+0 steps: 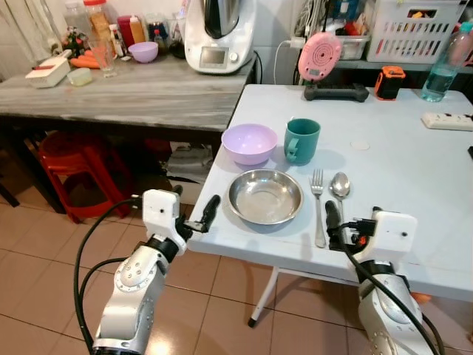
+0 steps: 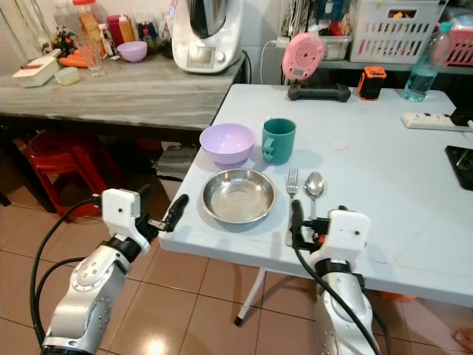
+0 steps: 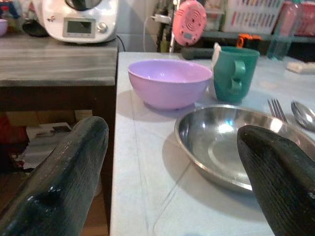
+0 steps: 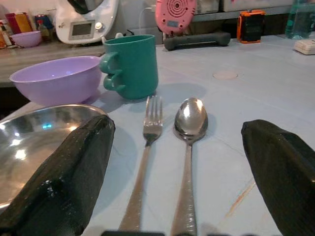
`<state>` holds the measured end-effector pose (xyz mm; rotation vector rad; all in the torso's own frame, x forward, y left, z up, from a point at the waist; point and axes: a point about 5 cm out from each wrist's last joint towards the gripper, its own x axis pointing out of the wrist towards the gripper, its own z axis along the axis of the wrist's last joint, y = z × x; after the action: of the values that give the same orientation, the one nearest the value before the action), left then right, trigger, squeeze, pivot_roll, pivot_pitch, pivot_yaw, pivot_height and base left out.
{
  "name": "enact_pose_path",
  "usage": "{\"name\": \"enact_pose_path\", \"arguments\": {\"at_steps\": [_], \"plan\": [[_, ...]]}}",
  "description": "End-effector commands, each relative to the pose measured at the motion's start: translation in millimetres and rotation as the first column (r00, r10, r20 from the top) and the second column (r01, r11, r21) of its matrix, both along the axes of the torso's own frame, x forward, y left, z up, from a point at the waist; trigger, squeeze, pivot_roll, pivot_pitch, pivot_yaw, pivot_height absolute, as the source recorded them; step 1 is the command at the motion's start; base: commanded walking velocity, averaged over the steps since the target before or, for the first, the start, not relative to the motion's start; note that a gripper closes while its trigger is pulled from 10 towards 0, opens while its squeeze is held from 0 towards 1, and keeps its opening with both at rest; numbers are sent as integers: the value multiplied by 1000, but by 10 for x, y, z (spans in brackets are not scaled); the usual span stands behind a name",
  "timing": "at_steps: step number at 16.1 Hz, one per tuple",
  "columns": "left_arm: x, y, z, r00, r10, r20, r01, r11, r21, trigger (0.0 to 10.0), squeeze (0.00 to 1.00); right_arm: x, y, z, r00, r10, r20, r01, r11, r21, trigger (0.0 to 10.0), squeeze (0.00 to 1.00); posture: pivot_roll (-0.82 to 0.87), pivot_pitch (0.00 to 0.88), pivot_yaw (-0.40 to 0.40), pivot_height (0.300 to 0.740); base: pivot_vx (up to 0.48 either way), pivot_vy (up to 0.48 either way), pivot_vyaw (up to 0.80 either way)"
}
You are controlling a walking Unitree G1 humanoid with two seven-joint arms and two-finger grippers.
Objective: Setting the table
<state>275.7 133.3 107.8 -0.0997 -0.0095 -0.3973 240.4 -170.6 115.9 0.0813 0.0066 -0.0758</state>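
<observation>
Steel fork [image 1: 318, 200] and spoon [image 1: 340, 194] lie side by side, handles pointing toward the right hand [image 1: 334, 225], which is nearest, released and empty. Left hand [image 1: 203, 217] hovers released off the tabletop [image 1: 399, 170] edge beside the plate [image 1: 265, 197].

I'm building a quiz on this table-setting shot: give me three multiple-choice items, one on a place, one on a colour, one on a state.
1. Where does the fork lie?
A. Inside the purple bowl
B. Between the steel bowl and the spoon
C. On the wooden counter

2. What colour is the mug?
A. Teal green
B. Red
C. White

3. How is the right gripper?
A. Shut on the fork
B. Shut on the spoon
C. Open, holding nothing

Answers:
1 B: the fork rests right of the steel bowl, left of the spoon.
2 A: the mug is teal green.
3 C: its fingers stand apart around the cutlery handles.
</observation>
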Motion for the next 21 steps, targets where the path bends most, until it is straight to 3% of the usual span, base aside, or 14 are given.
{"name": "enact_pose_path", "arguments": {"at_steps": [1,7,10,14,21], "plan": [[-31,72,-33,1000,0,-15,1,1000,26,10000,0,5,44,35,1000,11,19,-11,1000,11,10000,0,-11,0,44,740,0,0,0],[-261,223,-236,988,-144,-51,150,982,118,10000,0,88,-131,35,1000,-6,-29,7,1000,29,10000,0,-23,0,26,740,0,0,0],[-298,262,-249,988,-145,-56,151,980,132,10000,0,182,-160,58,998,35,-45,-31,997,77,10000,0,-23,0,25,740,0,0,0],[-359,243,-252,985,-161,-57,168,977,131,10000,0,356,-92,63,991,101,-84,-91,989,118,10000,0,-19,2,26,740,0,0,0],[-371,191,-187,983,-179,-31,182,975,127,10000,0,670,215,61,958,243,-151,-216,960,179,10000,0,-2,17,19,740,0,0,0]]}}
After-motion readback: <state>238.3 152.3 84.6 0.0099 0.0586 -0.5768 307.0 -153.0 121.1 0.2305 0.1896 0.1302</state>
